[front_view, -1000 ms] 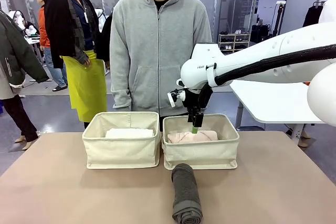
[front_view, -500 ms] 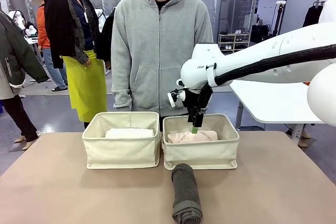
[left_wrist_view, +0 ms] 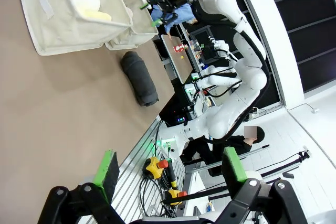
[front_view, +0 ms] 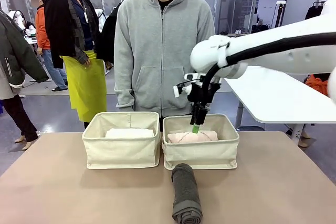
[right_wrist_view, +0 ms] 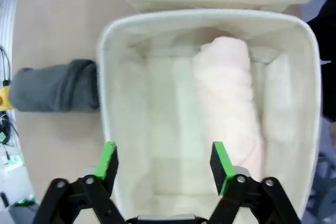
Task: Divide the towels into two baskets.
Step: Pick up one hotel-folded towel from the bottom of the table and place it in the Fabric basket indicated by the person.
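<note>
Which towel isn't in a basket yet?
The dark grey towel: it lies on the table, while the pink towel and the white towel sit inside the baskets.

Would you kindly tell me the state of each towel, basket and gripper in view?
pink towel, rolled, lying in the right basket.
white towel, lying in the left basket.
yellow towel, in the left basket beside the white towel.
grey towel, rolled, on the table, outside both baskets.
right gripper, jaws open, empty, above the right basket.
left gripper, jaws open, empty.
</note>
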